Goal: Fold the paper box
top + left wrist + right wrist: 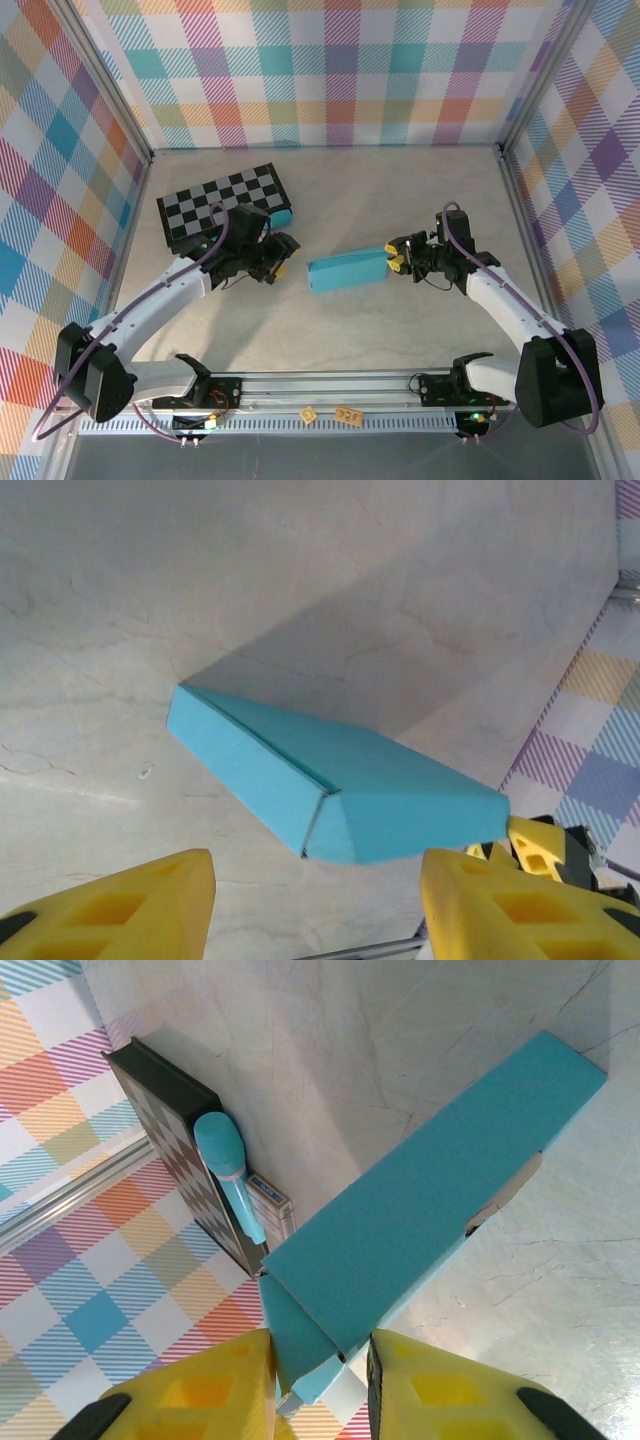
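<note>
The paper box (pixel 348 272) is a closed turquoise oblong held up above mid-table, its long side running left to right. My right gripper (pixel 392 258) is shut on its right end. In the right wrist view that end of the box (pixel 430 1210) sits between the yellow fingers (pixel 200 1395), with a whitish flap edge poking out at the gripper (pixel 320 1380). My left gripper (pixel 283 262) stands open just left of the box, apart from it. In the left wrist view the box (pixel 340 780) is just ahead of the spread gripper (pixel 315 910), with nothing between the fingers.
A black-and-white checkered board (pixel 222 205) lies at the back left with a teal marker (pixel 281 216) along its front edge. The right wrist view shows the board (pixel 175 1150), the marker (pixel 230 1170) and a small card pack (pixel 272 1200). Plaid walls enclose three sides.
</note>
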{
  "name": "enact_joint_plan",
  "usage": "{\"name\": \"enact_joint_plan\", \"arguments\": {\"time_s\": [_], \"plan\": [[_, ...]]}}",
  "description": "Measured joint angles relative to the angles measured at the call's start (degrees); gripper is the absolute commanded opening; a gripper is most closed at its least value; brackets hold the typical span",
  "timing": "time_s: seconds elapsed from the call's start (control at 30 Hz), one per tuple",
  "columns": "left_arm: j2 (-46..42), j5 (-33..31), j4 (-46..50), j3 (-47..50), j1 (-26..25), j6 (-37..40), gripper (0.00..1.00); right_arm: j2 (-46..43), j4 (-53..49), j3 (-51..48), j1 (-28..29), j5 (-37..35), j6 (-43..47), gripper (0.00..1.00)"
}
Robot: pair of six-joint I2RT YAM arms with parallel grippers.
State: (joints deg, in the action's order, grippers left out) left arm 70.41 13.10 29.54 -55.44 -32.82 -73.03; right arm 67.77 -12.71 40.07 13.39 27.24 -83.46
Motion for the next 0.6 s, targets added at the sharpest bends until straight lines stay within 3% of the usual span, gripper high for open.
{"name": "enact_joint_plan", "arguments": {"time_s": [0.37,0.6], "plan": [[2.27,2.97,-18.99,8.76,-0.81,-14.82,0.54,-0.09,-0.22,0.0,0.0,-0.17,0.39,0.28],[2.86,6.29,-19.5,8.79,-1.01,-15.85,0.51,-0.04,-0.22,0.0,0.0,-0.17,0.39,0.27]]}}
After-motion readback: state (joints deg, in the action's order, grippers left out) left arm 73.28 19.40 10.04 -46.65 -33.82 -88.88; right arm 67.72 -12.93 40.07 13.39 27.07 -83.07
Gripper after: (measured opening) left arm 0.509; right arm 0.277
